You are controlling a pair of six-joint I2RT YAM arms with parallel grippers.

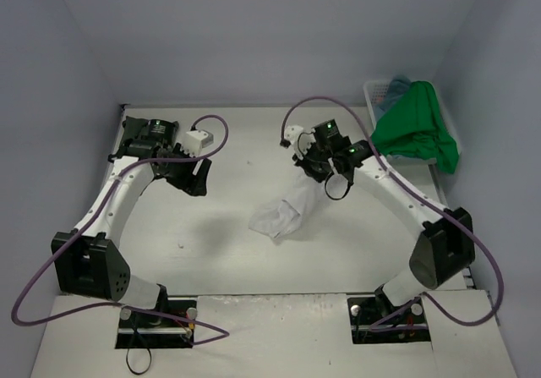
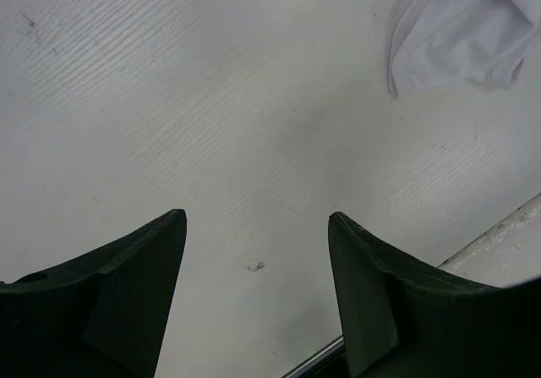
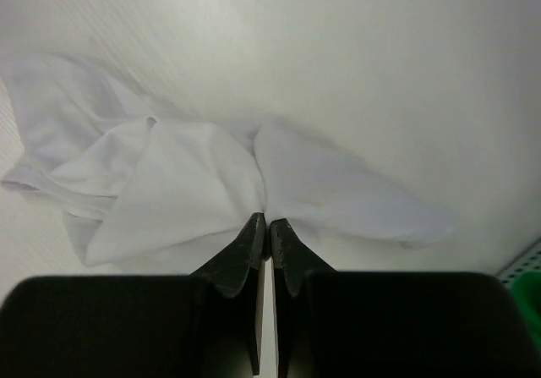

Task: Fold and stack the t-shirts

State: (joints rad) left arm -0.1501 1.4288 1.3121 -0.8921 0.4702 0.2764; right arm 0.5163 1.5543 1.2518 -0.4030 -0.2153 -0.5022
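Observation:
A crumpled white t-shirt (image 1: 287,209) lies mid-table, its upper end drawn up toward my right gripper (image 1: 311,163). In the right wrist view that gripper (image 3: 267,221) is shut on a pinch of the white t-shirt (image 3: 169,192), cloth bunching at the fingertips. A bright green t-shirt (image 1: 416,127) hangs over the white basket (image 1: 374,92) at the far right, with a bit of teal-blue cloth (image 1: 399,83) behind it. My left gripper (image 1: 199,175) hovers over bare table at the left, open and empty; the left wrist view shows its jaws (image 2: 257,217) wide apart and a corner of the white t-shirt (image 2: 465,31).
Blue-grey walls close the table at the back and both sides. The basket stands in the back right corner. A metal strip (image 2: 499,243) marks the table's edge in the left wrist view.

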